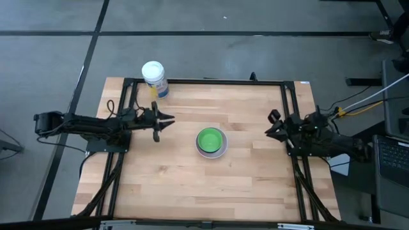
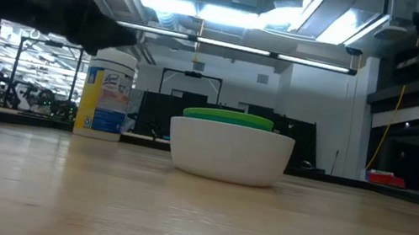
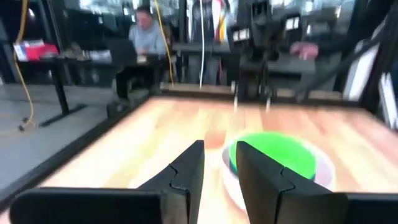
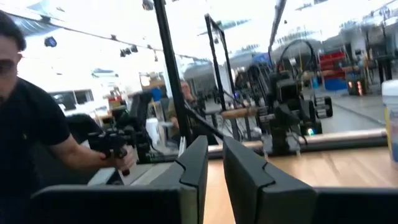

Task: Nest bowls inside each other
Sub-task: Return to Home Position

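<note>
The bowls stand nested in one stack [image 1: 211, 142] at the middle of the table. The white bowl [image 2: 229, 151] rests on the wood by its base. A teal rim [image 2: 227, 125] and the green bowl [image 2: 228, 117] show above its edge; any others are hidden inside. My left gripper [image 1: 167, 119] hovers level to the left of the stack, open by a narrow gap, with nothing between its fingers [image 3: 220, 146]. My right gripper [image 1: 271, 124] hovers at the table's right side, pointing toward the stack, its fingers [image 4: 215, 142] a narrow gap apart and holding nothing.
A white-lidded jar [image 1: 154, 78] with a blue and yellow label stands at the far left of the table. Black frame rails [image 1: 204, 82] run along the table's edges. People sit and stand beyond the table [image 3: 146, 37], one close by [image 4: 25, 124].
</note>
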